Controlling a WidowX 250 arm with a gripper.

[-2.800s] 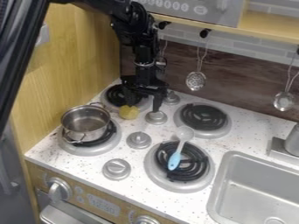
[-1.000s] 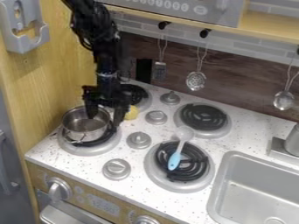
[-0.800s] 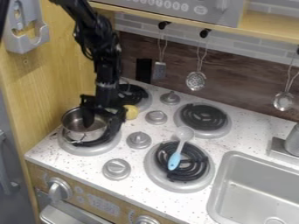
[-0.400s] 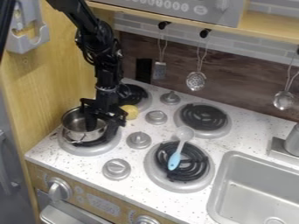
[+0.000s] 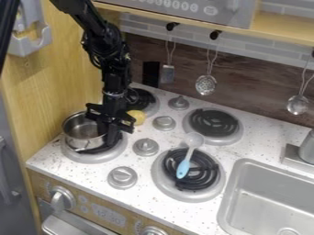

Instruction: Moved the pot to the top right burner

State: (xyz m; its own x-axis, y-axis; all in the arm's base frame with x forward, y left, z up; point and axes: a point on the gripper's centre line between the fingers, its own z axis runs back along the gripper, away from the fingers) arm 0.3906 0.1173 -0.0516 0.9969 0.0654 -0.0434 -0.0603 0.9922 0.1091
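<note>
Pot (image 5: 81,132): one, on front-left of four burners (image 5: 92,159); one claw (image 5: 109,136) alongside.

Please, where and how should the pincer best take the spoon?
I would grip the spoon by its blue handle, coming from above and closing on its two long sides. The handle is slimmer than the rounded bowl, and it points to the stove's front, lying across the coils.

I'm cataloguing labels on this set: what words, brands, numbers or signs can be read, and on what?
Pale rectangular display on the wooden front: digit-like marks, too small to read surely.
Grey panel above the wooden shelf: row of round marks, too small to read.
</note>
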